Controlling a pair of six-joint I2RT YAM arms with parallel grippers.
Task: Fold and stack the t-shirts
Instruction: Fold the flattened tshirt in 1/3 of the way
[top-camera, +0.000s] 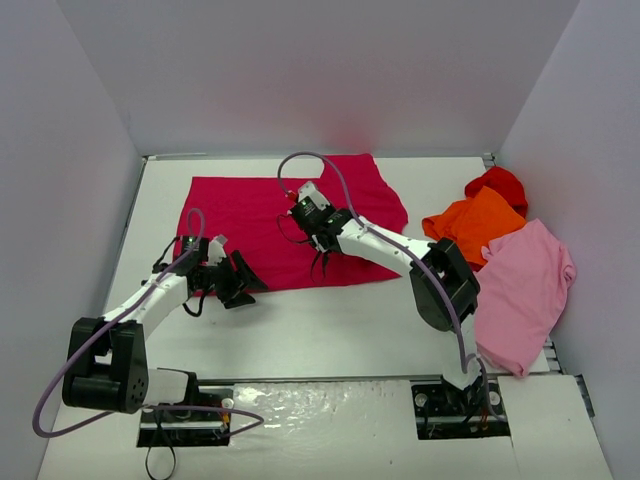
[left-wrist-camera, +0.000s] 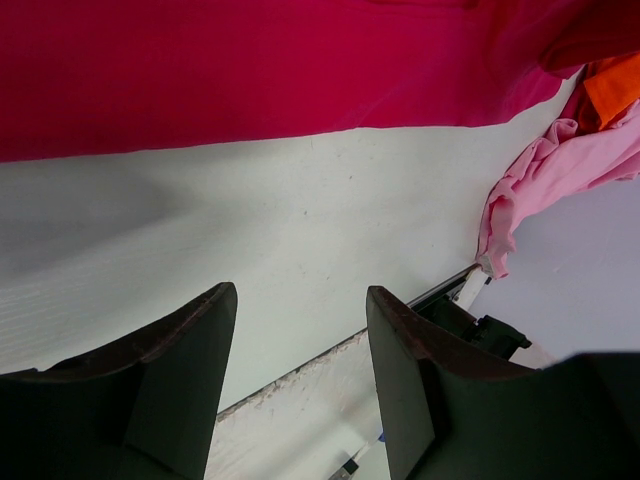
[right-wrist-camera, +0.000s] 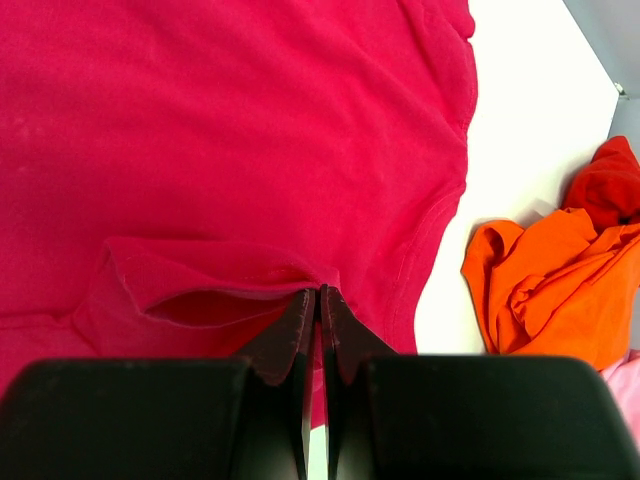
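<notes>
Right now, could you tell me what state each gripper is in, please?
Left gripper: open, holding nothing.
Right gripper: closed, pinching a fold of the crimson shirt.

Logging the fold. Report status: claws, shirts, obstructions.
Right claw shut, pinching a raised fold of the crimson shirt. Left claw open, empty, over bare table. Orange shirt, red shirt, pink shirt heaped right, unfolded. No obstruction seen.

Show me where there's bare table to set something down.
The widest bare patch of table lies in front, between the crimson shirt and the near edge. A narrow strip runs left of that shirt. The right side is crowded: orange shirt, red shirt and pink shirt heaped together.
</notes>
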